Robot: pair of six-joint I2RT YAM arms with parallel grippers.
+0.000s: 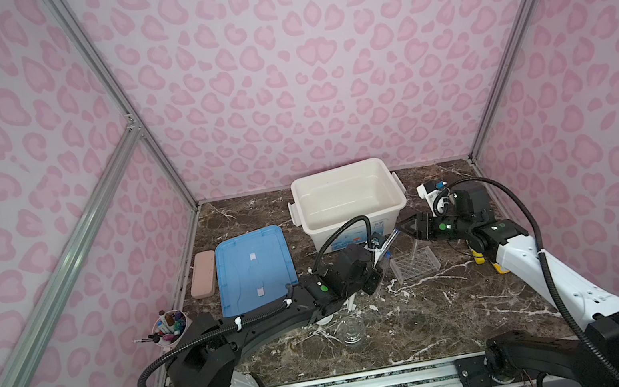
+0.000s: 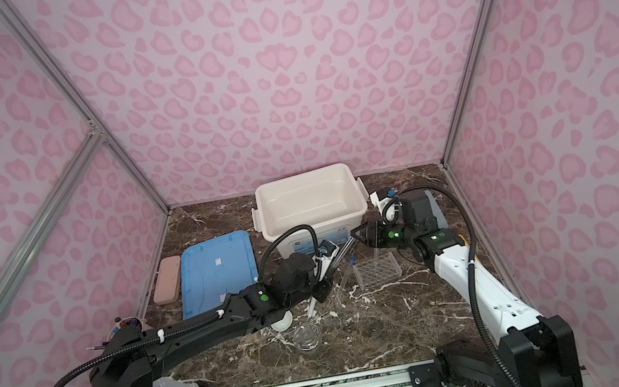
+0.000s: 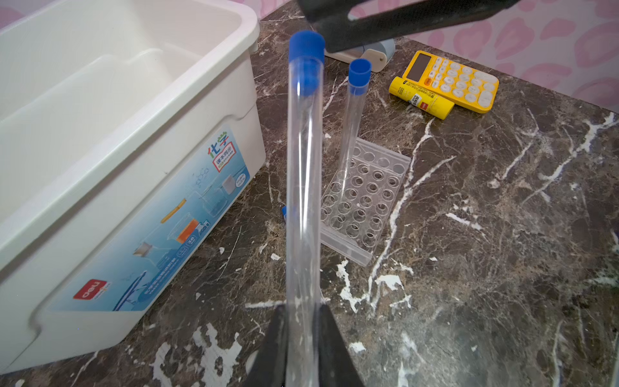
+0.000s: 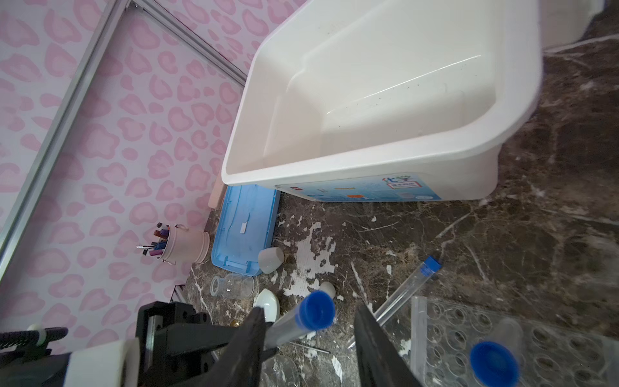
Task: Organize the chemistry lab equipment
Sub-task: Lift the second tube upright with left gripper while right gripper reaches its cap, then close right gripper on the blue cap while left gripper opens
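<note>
Tube 1 (image 3: 303, 187), clear w/ blue cap, is pinched near its base by the left tool (image 3: 303, 320); both fingers press on its wall. It is held off the worktop (image 3: 502, 268), tilted, cap end toward the right arm, just in front of the white bin (image 1: 347, 201).

Right tool (image 4: 310, 313): jaws spread, one on each side of the tube 1 cap. Contact btw. fingers and cap: cannot tell.

Tube 2 (image 3: 351, 127) stands upright in the rack (image 3: 365, 201). Rack sits on the worktop near the bin's front right corner, as seen in both top views.

Tube 3 (image 4: 405, 288) lies flat on the worktop, just beside the rack, on its bin side.

Other equip., right wrist view:
- Beaker (image 4: 232, 284): on its side, near a corner of the blue lid (image 4: 244, 228).
- Cup (image 4: 270, 259): tipped over, at the lid edge.
- Dish (image 4: 268, 303): on the worktop, near the beaker.

Flask (image 1: 350, 331): upright, near the worktop's front edge.

Non-task items: calculator (image 3: 452, 80) and glue stick (image 3: 420, 98) lie touching, beyond the rack. Pen cup (image 1: 169, 328) stands at the left worktop edge.
</note>
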